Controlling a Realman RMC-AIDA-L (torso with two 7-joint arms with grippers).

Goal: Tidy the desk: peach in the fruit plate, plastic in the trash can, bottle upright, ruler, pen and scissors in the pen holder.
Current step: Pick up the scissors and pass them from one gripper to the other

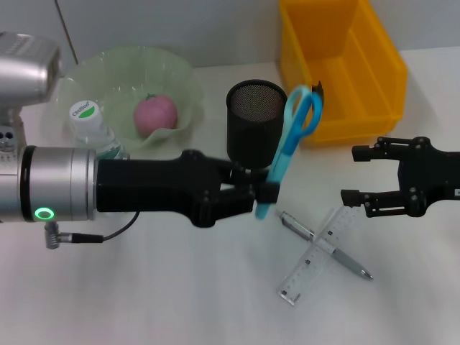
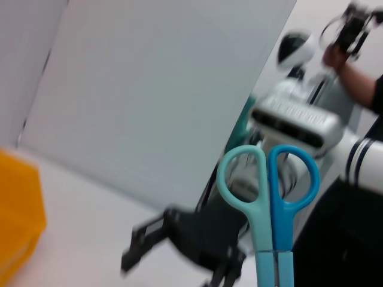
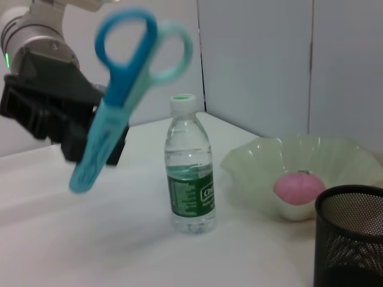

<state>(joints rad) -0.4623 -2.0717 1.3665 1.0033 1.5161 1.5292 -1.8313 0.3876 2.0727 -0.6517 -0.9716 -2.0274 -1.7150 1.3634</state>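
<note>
L gripper (image 1: 264, 190) clamps scissors (image 1: 291, 144) — just beside pen holder (image 1: 256, 129).

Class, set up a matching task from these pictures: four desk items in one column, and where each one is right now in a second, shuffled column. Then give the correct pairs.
Items
1. peach
2. scissors
3. ruler
4. bottle

Places
A. flat on the table, crossed with the pen
B. standing upright beside the fruit plate
C. held in the left gripper
D. in the fruit plate

Pairs: 1-D, 2-C, 3-A, 4-B
</note>
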